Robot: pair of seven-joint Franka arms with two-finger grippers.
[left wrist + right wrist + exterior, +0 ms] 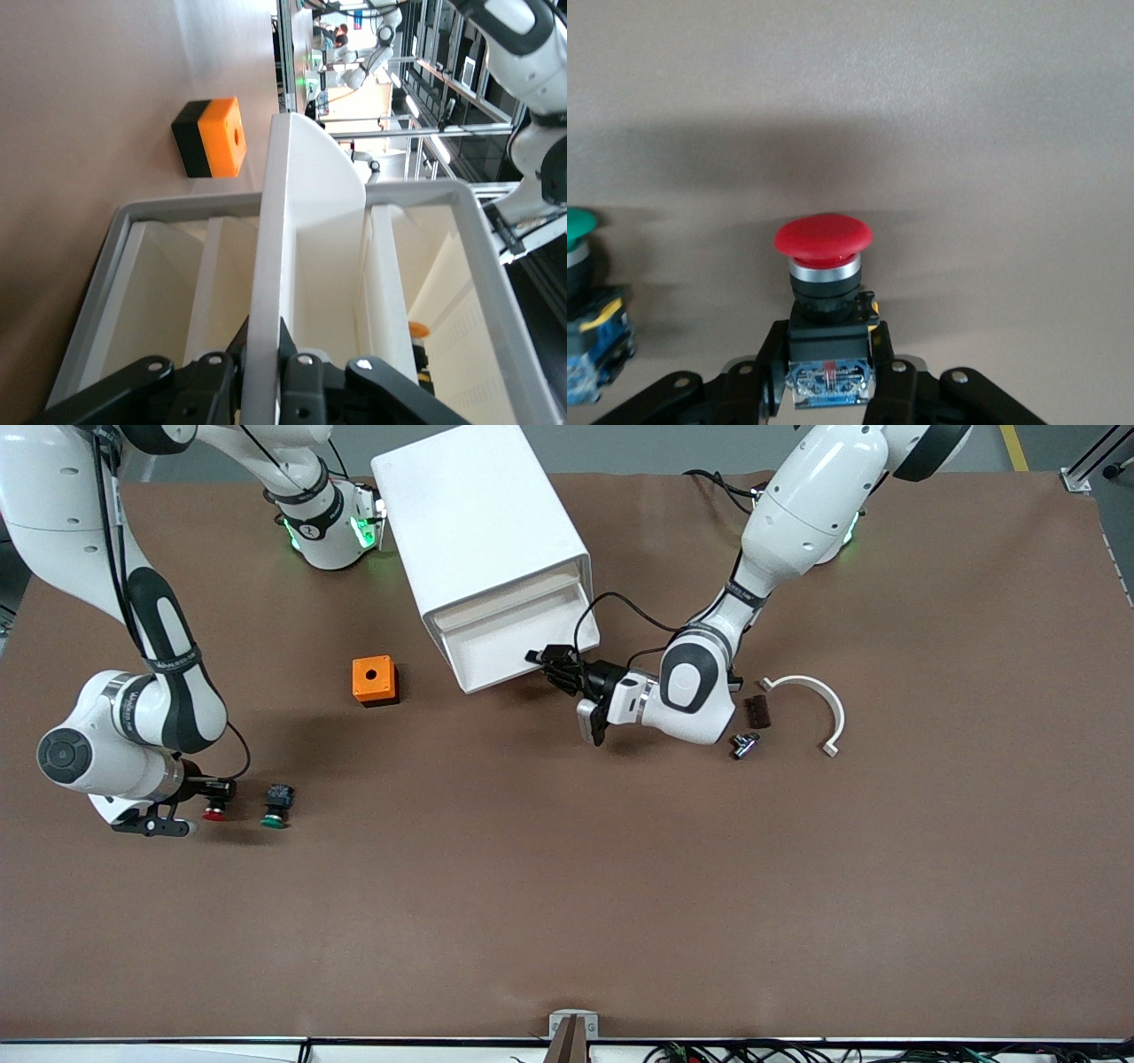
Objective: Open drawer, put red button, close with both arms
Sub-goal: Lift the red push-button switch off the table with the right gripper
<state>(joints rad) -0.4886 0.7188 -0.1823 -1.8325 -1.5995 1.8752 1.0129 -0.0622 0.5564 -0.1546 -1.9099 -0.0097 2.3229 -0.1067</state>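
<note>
Right gripper (211, 795), low near the table edge at the right arm's end: fingers clenched on the black-and-blue body of the red button (824, 237), cap pointing out from the jaws. Button at or just above the table surface; cannot tell which. Green-capped button (276, 806) lies just beside it. Orange box (374, 680) sits farther from the front camera, toward the middle of the table.

Left gripper (556, 666) at the cabinet (483, 531) mouth, mid-table toward the bases' edge: fingers pinched on the front panel of the drawer (306, 230), which is being pulled out.

Progress, as judged: opening still under way, button grasped. Left: carry the button across to the drawer, drop it in, push shut with both arms.

Surface: brown mat, matte, faintly creased. A curved white bracket (819, 704) and small dark parts (756, 711) lie beside the left arm. Room: grey floor past the bases' edge; racks and another robot arm visible in the left wrist view.
</note>
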